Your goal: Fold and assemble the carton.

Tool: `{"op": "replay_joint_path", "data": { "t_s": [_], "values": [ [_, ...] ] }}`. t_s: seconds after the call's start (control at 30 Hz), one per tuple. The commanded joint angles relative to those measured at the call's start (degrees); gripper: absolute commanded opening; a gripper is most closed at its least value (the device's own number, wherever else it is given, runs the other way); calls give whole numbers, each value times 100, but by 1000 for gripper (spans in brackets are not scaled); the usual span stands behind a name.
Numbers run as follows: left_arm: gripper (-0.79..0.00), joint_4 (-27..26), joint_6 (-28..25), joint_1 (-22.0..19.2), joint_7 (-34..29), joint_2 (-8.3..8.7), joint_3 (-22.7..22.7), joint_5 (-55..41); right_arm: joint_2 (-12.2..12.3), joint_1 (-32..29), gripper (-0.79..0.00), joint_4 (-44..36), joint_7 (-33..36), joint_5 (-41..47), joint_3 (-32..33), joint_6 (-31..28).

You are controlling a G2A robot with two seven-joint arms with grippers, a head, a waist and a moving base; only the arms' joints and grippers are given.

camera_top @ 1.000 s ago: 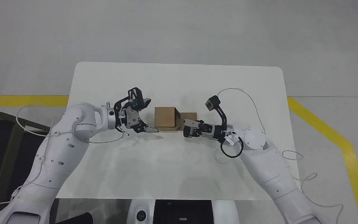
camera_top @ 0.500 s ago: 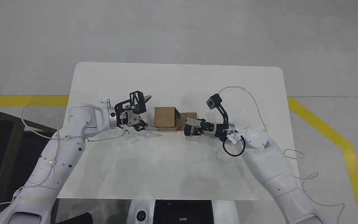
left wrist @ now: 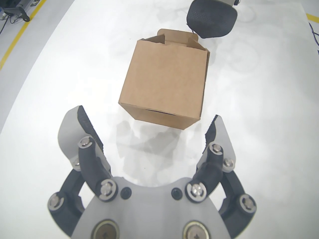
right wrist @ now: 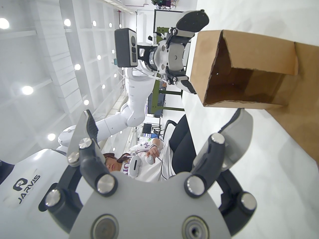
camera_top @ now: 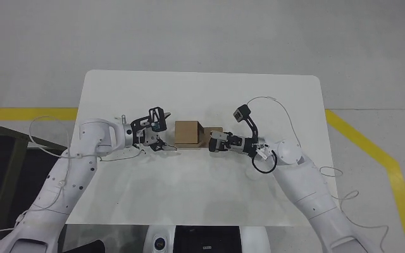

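My left gripper point(camera_top: 163, 131): fingers apart, nothing held, well above the table point(camera_top: 202, 190), just left of the carton point(camera_top: 188, 133). It faces the left end and isn't touching it.

My right gripper point(camera_top: 211, 141): fingers apart too, also empty, at the carton's right end. One pad point(left wrist: 211, 23) sits right at a flap point(left wrist: 174, 35); touching or just short, can't tell.

The carton lies on its side mid-table between the two grippers. The body is squared up and the left end looks closed. The right end is open, with the flaps sticking out.

Step in hand, my read: close the right end.
- Bring the left gripper flat against the left end as a backstop so the box can't slide.
- With the right gripper, fold the side flaps in first, then the tuck flap.
- Press near the crease, not mid-panel.
- Push slowly. The cardboard looks light and will likely skid or crush on this smooth top.
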Motion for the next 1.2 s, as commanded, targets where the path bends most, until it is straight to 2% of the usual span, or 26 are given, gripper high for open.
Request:
{"op": "replay_joint_path", "data": {
  "t_s": [0.0, 0.2, 0.8, 1.17],
  "values": [
    [0, 31, -20, -25, 141, -10, 49, 100, -5, 15, 0, 31, 27, 14, -14, -12],
    [0, 214, -49, -190, 409, -92, 345, 189, -26, 78, 0, 165, 88, 100, -52, -66],
    [0, 690, -79, -908, 226, -346, 986, 30, -57, 210, 0, 497, 278, 202, -96, -154],
    [0, 747, -79, -1005, 202, -367, 1110, -46, -298, 819, 0, 1343, 533, 461, -580, -453]
  ]
}}
